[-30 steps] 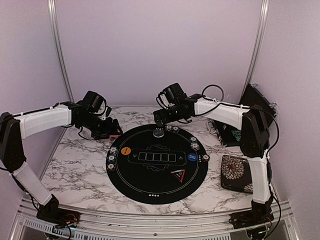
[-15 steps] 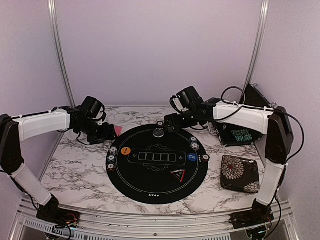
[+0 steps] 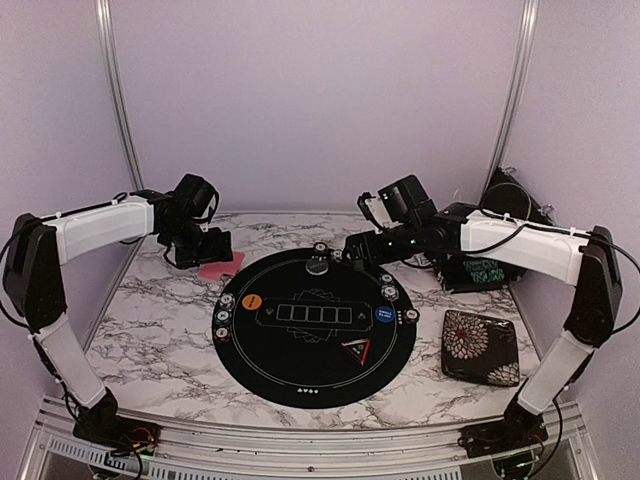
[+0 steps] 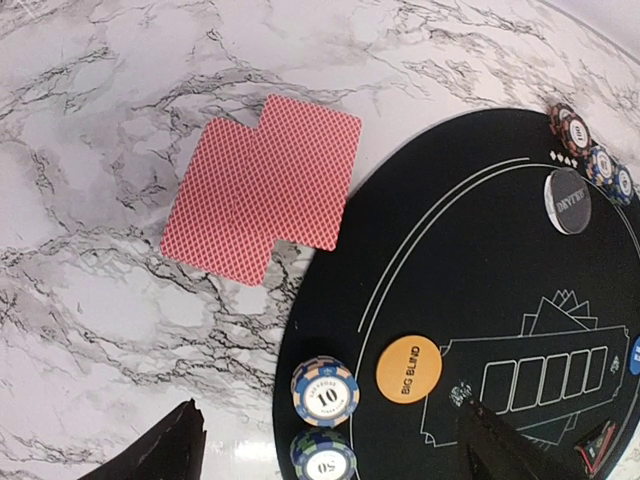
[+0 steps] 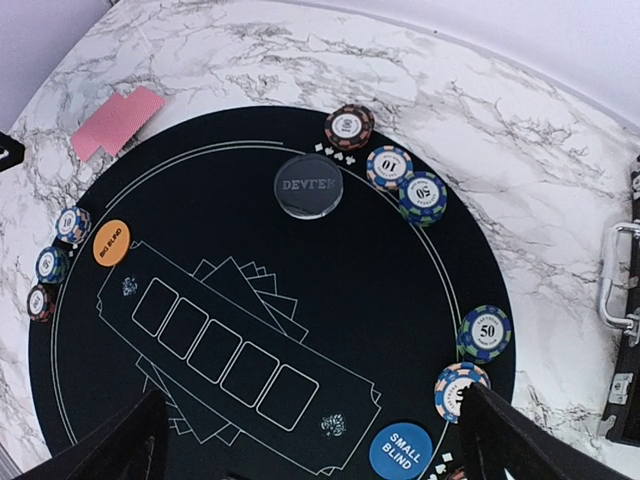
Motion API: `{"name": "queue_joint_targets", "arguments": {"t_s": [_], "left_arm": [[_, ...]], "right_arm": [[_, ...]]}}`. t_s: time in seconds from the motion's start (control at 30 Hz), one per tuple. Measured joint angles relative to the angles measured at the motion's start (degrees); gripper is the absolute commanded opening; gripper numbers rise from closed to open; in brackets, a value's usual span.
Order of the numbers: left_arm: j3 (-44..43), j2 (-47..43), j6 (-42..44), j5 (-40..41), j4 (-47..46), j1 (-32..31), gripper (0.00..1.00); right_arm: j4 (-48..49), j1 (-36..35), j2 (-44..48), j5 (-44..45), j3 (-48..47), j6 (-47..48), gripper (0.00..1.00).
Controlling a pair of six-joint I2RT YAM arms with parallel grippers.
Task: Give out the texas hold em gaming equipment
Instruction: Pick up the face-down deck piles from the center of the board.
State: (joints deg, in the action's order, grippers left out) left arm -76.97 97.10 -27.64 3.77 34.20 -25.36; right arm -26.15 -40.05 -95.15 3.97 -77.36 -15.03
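Cards (image 3: pixel 214 270), two, pink-red backs up, overlapped and flat on the marble table (image 3: pixel 150 340), just off the ten o'clock edge of the round black mat (image 3: pixel 300 365), touched by nothing. Chip stacks (image 3: pixel 222 318) on the mat's rim at nine, twelve and two-to-three o'clock; orange button (image 3: pixel 251 300) inside the rim near nine, blue button (image 3: pixel 384 316) at three, black triangle marker (image 3: pixel 357 351) toward five, dealer puck (image 3: pixel 317 266) at twelve. Left gripper (image 3: pixel 205 248) raised just beside the cards at their twelve o'clock, jaws wide apart and empty, white forearm reaching in from the left. Right gripper (image 3: pixel 358 250) raised near the one o'clock rim, jaws fully spread, empty, forearm stretched in from the right. In both wrist views: stepped outline of the cards, "10" and "50" on chips, "BIG BLIND" on orange. Only in the right wrist view: "SMALL BLIND" on blue. Broad bare marble at seven to nine o'clock; tighter at three, with floral case (image 3: pixel 480 346) near the rim.
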Motion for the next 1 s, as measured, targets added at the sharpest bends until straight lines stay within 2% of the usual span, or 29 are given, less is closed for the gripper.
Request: {"name": "queue_joint_targets", "arguments": {"t_s": [0.23, 0.63, 1.0], "left_arm": [[-9.0, 8.0, 3.9, 2.8, 5.1, 0.5, 0.99], [-22.8, 19.8, 11.2, 5.4, 11.8, 1.0, 0.99], [-37.8, 31.4, 13.7, 9.4, 16.4, 1.1, 0.99]], "right_arm": [[0.9, 0.1, 4.2, 0.1, 5.0, 0.0, 0.98], [3.1, 0.2, 1.9, -0.5, 3.4, 0.0, 0.98], [3.0, 0.9, 1.4, -0.5, 3.1, -0.2, 0.98]]}}
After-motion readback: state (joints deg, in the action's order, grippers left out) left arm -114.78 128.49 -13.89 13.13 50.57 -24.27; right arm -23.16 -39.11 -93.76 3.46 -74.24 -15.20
